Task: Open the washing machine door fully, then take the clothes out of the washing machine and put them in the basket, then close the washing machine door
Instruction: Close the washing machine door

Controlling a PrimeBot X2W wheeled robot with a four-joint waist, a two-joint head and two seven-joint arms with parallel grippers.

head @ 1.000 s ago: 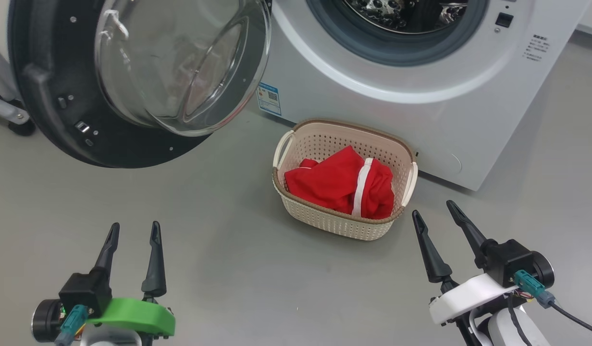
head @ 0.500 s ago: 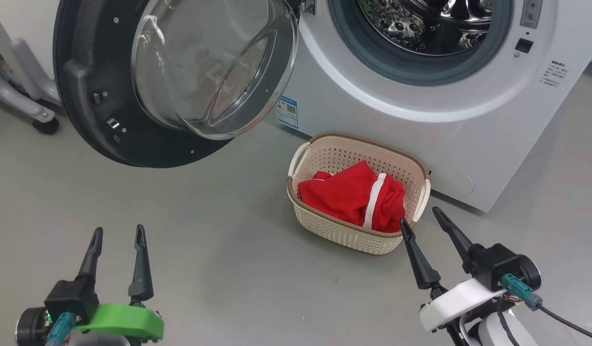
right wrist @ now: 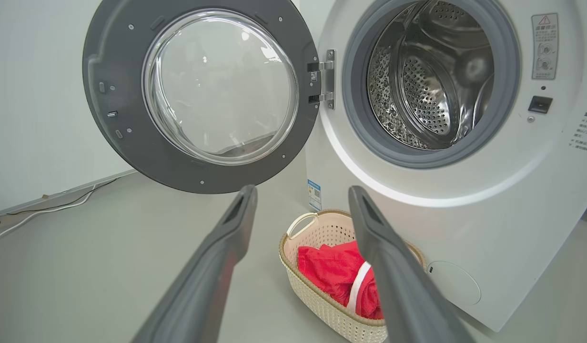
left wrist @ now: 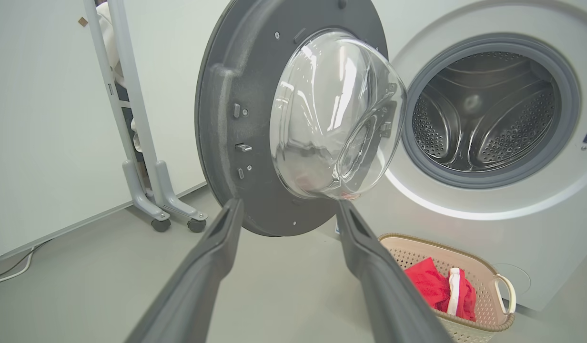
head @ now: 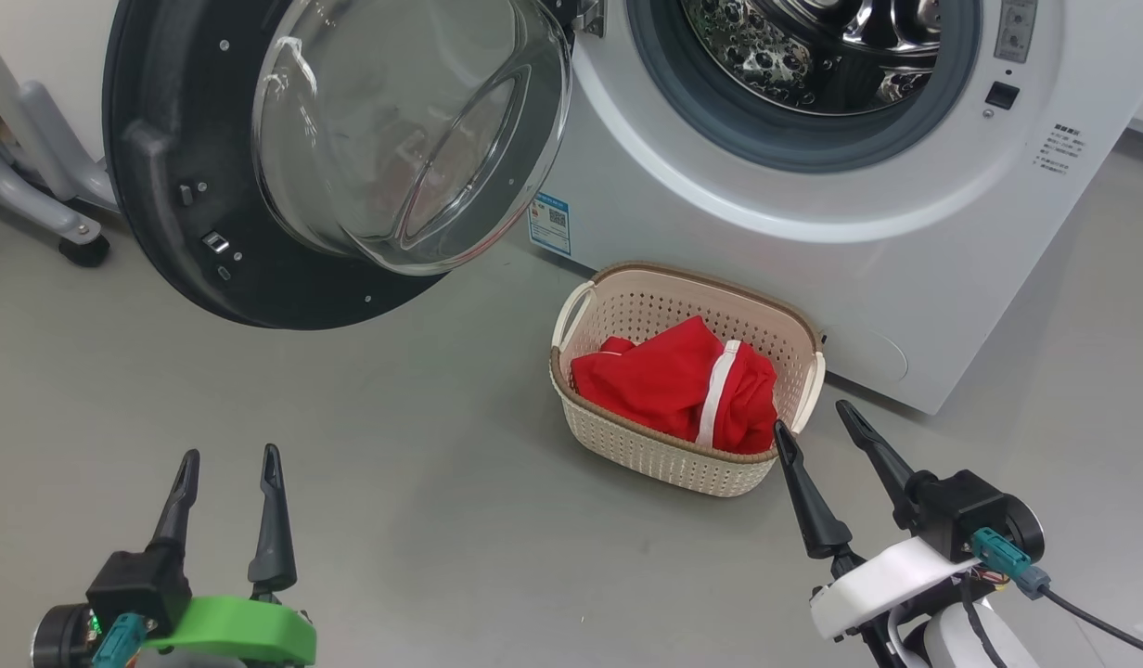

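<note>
Basket (head: pixel 627 443) sat on floor (head: pixel 395 464) just before washing machine (head: pixel 813 269) | red clothes (head: pixel 669 380) lay bunched inside basket | washing machine door (head: pixel 163 232) stood wide open | left gripper (head: pixel 231 453) jaws apart | right gripper (head: pixel 813 417) jaws apart, near basket

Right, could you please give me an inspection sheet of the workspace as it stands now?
Surface: grey floor, smooth and even.
Job's things: washing machine door swung wide open; washing machine drum shows no fabric in its visible part; clothes, red with a white stripe, lie in the basket, which stands on the floor before the machine.
Clutter: nothing seen.
Pincers: left pincer open, empty, over the floor; right pincer open, empty, beside the basket.
Cables: white cable on the floor by the wall; dark cable at the right wrist.
Surroundings: white wall; grey wheeled frame beyond the door.
</note>
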